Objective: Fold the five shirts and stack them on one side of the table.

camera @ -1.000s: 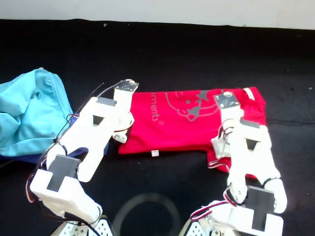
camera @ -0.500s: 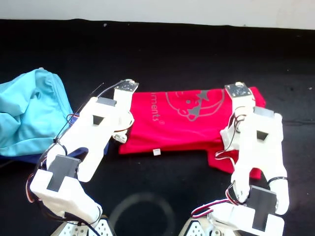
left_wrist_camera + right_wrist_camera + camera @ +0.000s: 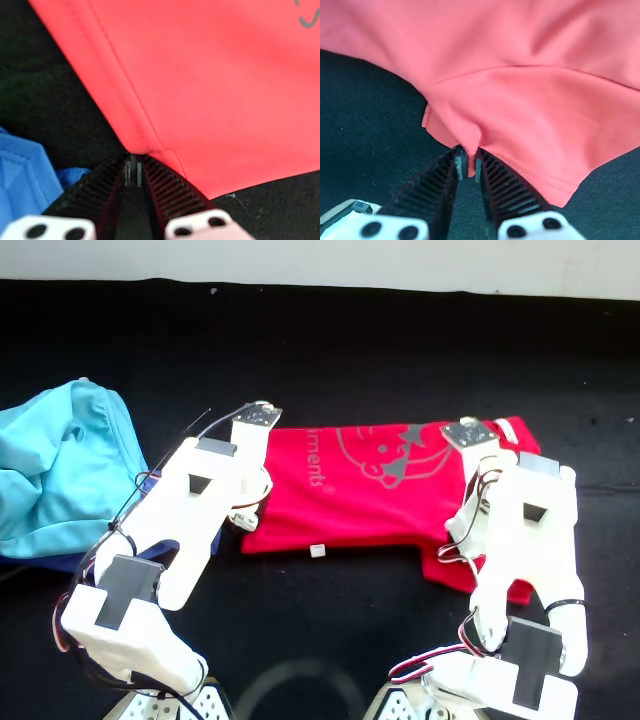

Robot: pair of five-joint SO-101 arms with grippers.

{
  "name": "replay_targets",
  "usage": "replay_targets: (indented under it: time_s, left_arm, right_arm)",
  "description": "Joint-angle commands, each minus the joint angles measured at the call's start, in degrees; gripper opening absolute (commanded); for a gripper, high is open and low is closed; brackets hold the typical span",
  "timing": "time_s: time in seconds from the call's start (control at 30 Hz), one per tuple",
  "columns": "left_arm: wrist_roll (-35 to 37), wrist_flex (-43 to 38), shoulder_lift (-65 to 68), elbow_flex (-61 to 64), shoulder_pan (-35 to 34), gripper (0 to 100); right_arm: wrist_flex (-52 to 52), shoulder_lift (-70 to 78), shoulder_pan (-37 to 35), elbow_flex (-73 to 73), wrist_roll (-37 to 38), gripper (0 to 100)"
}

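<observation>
A red shirt (image 3: 360,490) with a grey print lies folded across the middle of the black table. My left gripper (image 3: 134,172) is shut on the red shirt (image 3: 210,90) at its hem corner. In the high view the left arm (image 3: 200,500) covers the shirt's left edge. My right gripper (image 3: 467,167) is shut on a fold of the red shirt (image 3: 530,115). The right arm (image 3: 515,530) lies over the shirt's right end, where a sleeve (image 3: 450,565) sticks out toward the front.
A bunched light blue garment (image 3: 60,475) lies at the table's left side, with a darker blue garment (image 3: 20,175) under it near the left gripper. The black table (image 3: 360,350) stretches bare behind the red shirt.
The right arm swung toward the shirt's right end, then its gripper shut on the cloth and rose slightly with it. The left arm has kept still.
</observation>
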Motion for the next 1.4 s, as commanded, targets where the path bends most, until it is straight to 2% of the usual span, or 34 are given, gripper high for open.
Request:
replay_targets:
  time_s: [0.0,0.1,0.3,0.53,0.7,0.77,0.83,0.87,1.1,1.37]
  left_arm:
    - [-0.4,-3.0,-0.3,-0.3,-0.1,1]
    - [-0.4,-3.0,-0.3,-0.3,-0.1,1]
    - [-0.4,-3.0,-0.3,-0.3,-0.1,1]
    - [-0.4,-3.5,-0.3,-0.4,-0.4,1]
    - [-0.2,-3.7,-0.3,-0.3,-0.4,1]
    - [-0.2,-3.7,-0.3,-0.2,-0.4,1]
    - [-0.2,-3.7,-0.4,-0.1,-0.4,1]
    - [-0.2,-3.7,-0.4,-0.1,-0.4,1]
    - [-0.1,-3.7,-0.4,0.0,-0.4,1]
    - [-0.1,-3.8,-0.4,0.0,-0.4,1]
  right_arm:
    - [-0.4,0.0,0.7,-2.1,0.8,0.9]
    - [0.2,0.0,0.1,-2.0,0.5,2.4]
    - [0.0,-0.5,-4.6,2.9,0.5,15.4]
    - [0.2,-1.9,-4.1,2.9,0.4,14.8]
    - [-0.7,-12.0,-0.1,2.9,0.4,14.6]
    - [-3.7,-15.7,2.3,3.6,0.4,9.4]
    - [-7.5,-16.7,4.1,6.5,0.4,0.0]
    - [-9.5,-16.4,4.4,8.6,0.4,1.4]
    - [-20.4,-13.6,0.9,23.1,0.4,0.6]
    - [-24.0,-13.5,-1.9,26.2,0.5,0.6]
